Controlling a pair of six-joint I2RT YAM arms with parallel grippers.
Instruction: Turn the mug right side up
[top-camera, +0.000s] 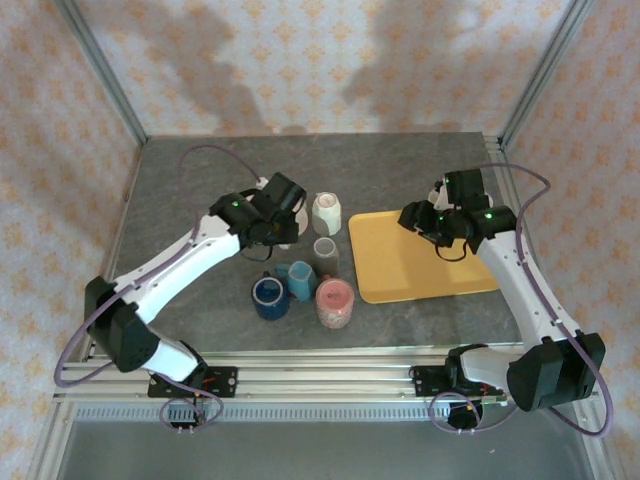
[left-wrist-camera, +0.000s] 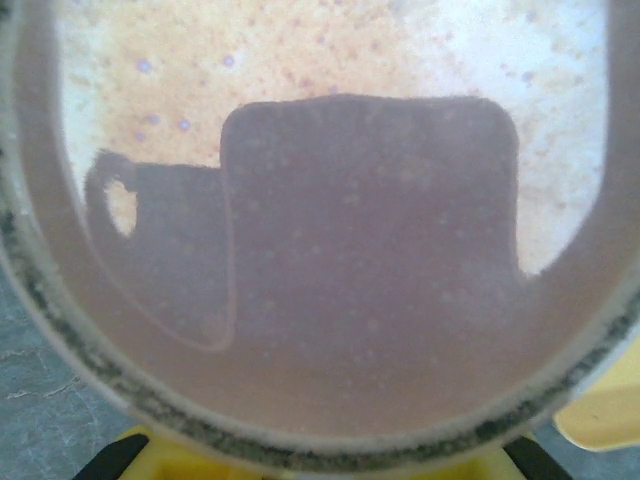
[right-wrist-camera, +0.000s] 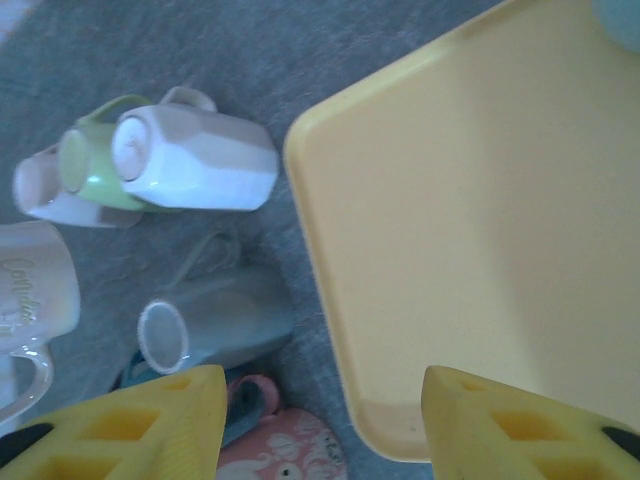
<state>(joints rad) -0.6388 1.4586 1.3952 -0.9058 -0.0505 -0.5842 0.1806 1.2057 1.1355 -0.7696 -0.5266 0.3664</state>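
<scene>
Where the left arm reaches over the grey table (top-camera: 190, 180), the left gripper (top-camera: 288, 218) sits at the far left of a cluster of mugs. Its wrist view looks straight at the underside of the mug (left-wrist-camera: 330, 250), which has a pinkish base and a speckled rim. The yellow fingers (left-wrist-camera: 600, 415) are drawn narrow and lie against that rim, gripping it. The mug is lifted off the table.

Just right of it a white mug (top-camera: 327, 212) stands upside down, and a grey mug (top-camera: 326, 250) stands nearer, also upside down. Nearer still are a dark blue mug (top-camera: 270, 297) with its base up, a teal mug (top-camera: 298, 278) and a pink patterned mug (top-camera: 334, 303).

Right of the cluster lies a yellow tray (top-camera: 420, 265). The right gripper (right-wrist-camera: 320, 420) hangs above its back edge, its jaws about half apart with nothing between them.
</scene>
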